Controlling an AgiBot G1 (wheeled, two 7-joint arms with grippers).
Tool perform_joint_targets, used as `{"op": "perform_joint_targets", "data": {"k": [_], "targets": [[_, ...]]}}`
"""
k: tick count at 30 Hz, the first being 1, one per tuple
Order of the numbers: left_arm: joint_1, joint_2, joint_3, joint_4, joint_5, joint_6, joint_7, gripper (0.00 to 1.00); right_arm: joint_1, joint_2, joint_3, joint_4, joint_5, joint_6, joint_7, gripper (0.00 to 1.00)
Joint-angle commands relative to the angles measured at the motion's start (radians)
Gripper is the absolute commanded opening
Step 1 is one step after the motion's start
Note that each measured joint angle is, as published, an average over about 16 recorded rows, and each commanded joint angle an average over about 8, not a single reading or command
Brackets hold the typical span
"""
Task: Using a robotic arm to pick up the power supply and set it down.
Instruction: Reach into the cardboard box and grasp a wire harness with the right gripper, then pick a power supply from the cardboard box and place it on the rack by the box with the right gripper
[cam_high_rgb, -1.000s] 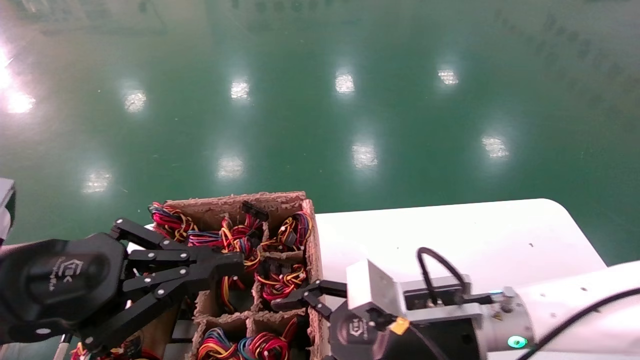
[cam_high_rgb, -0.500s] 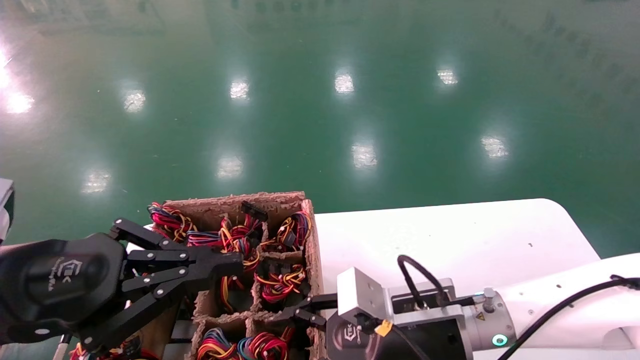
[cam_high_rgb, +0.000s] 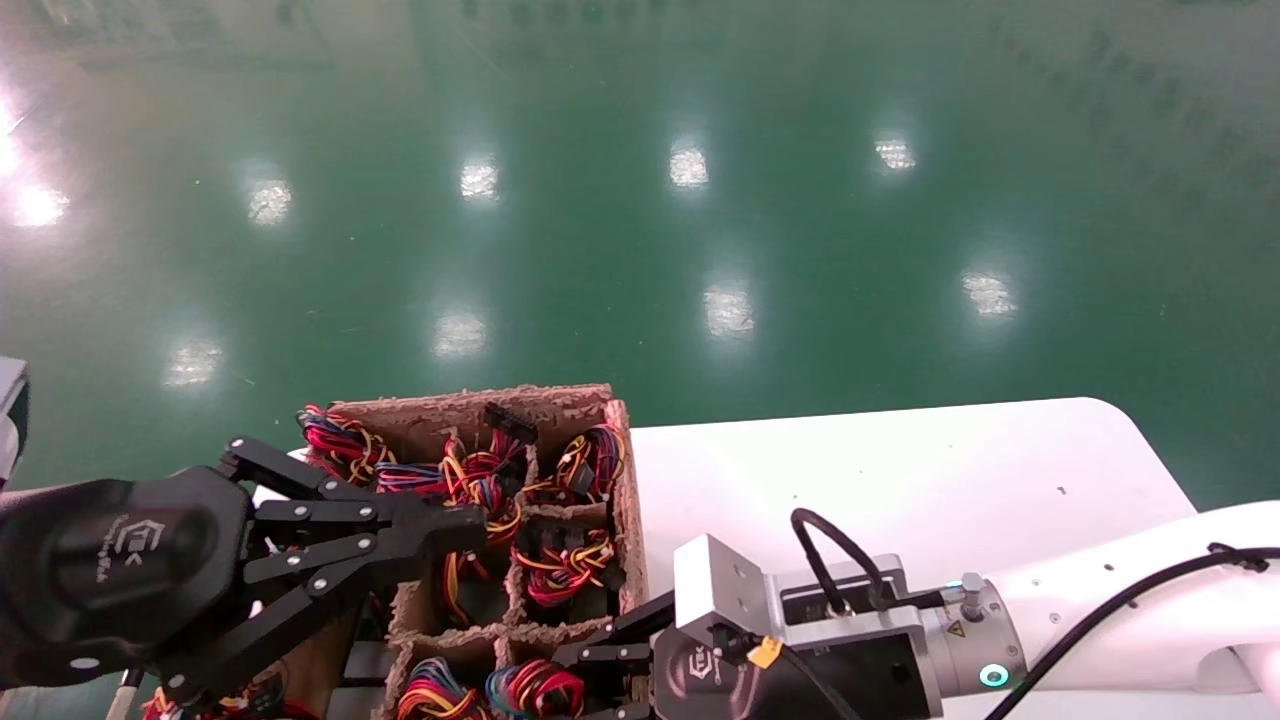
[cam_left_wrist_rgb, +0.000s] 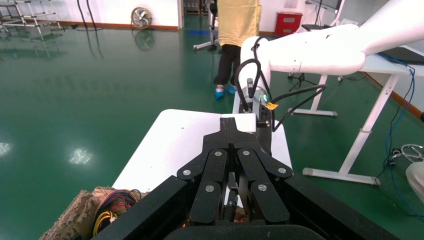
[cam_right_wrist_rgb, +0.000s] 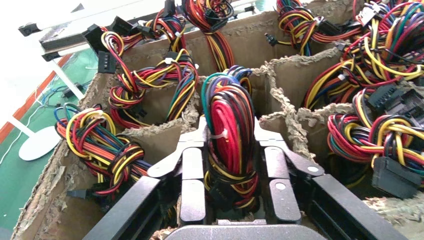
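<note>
The power supply shows only as its tied bundle of red, yellow and black wires (cam_right_wrist_rgb: 229, 125), standing in a near compartment of the brown pulp carton (cam_right_wrist_rgb: 285, 75); its grey box is hidden. My right gripper (cam_right_wrist_rgb: 230, 132) reaches down into that compartment, and both fingers stand at the bundle's sides, closing but not yet shut on it. In the head view the right gripper (cam_high_rgb: 592, 662) is sunk into the carton (cam_high_rgb: 620, 470) at its near right corner. My left gripper (cam_high_rgb: 478, 520) hovers shut over the carton's left half and holds nothing; the left gripper (cam_left_wrist_rgb: 229, 122) points towards the white table.
Neighbouring compartments hold several more wire bundles (cam_high_rgb: 565, 565) with black connectors. The white table (cam_high_rgb: 900, 470) lies right of the carton, with green floor beyond. In the left wrist view a person in yellow (cam_left_wrist_rgb: 235, 45) stands behind the table (cam_left_wrist_rgb: 175, 140).
My right arm has moved left and down, and its gripper has sunk into the carton's near compartment around the bundle. The left arm has stayed still.
</note>
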Motion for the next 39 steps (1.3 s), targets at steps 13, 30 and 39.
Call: {"op": "perform_joint_targets", "data": {"k": [13,30,39], "targets": [[0.000,0.000,0.000,0.000,0.000,0.000,0.000,0.00,0.018,0.018,0.011,-0.002,0.040,-0.032,0.019,0.00],[0.000,0.000,0.000,0.000,0.000,0.000,0.000,0.00,0.077,0.081,0.090,0.123,0.247,-0.020,0.196,0.00],[0.000,0.000,0.000,0.000,0.000,0.000,0.000,0.00,0.057,0.106,0.169,0.141,0.394,0.032,0.264,0.00]]}}
